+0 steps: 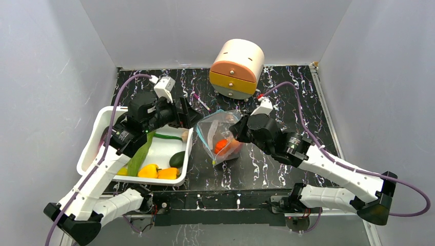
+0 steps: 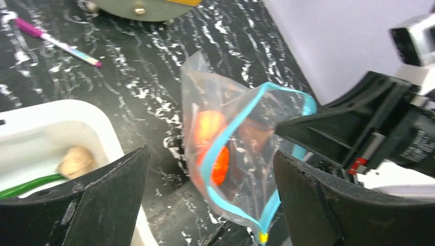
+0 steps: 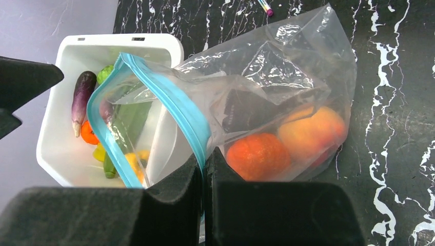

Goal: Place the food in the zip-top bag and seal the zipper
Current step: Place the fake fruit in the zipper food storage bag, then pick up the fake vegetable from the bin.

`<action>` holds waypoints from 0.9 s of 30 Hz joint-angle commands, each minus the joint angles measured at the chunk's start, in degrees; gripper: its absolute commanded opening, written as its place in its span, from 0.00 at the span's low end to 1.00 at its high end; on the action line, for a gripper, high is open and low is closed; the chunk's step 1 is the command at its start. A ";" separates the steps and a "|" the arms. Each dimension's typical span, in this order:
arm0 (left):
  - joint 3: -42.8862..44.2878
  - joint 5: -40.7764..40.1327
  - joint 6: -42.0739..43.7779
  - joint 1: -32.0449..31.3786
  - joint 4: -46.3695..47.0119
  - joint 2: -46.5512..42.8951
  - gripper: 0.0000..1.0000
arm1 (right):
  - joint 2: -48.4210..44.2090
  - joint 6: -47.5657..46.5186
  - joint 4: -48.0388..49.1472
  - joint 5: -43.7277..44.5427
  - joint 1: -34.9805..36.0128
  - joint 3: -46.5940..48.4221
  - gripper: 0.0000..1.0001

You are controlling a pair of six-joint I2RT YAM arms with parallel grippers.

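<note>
The clear zip-top bag (image 1: pixel 221 137) hangs above the black marbled table between the arms, mouth facing the tub. My right gripper (image 3: pixel 204 165) is shut on its blue-green zipper (image 3: pixel 180 105) strip, holding the mouth wide. Inside lie an orange fruit (image 3: pixel 258 156) and a red-pink fruit (image 3: pixel 312 133). A small yellow piece (image 2: pixel 262 237) sits at the zipper's low end. My left gripper (image 2: pixel 209 171) is open and empty just in front of the bag's mouth (image 2: pixel 241 154). More food stays in the white tub (image 1: pixel 100 134): eggplant (image 3: pixel 82 97), yellow peppers (image 1: pixel 149 170), a long green leaf (image 1: pixel 139 156).
A round orange-and-cream drawer box (image 1: pixel 237 69) stands at the back of the table. A pink pen (image 1: pixel 201 102) lies between it and the tub. A beige piece (image 2: pixel 76 160) and a green stem (image 2: pixel 28 185) lie by the tub's right edge. Grey walls close in three sides.
</note>
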 commanded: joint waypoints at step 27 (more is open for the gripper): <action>-0.71 -29.60 4.40 4.41 -11.41 1.55 0.89 | -5.86 -0.82 -0.87 1.36 0.20 -0.94 0.00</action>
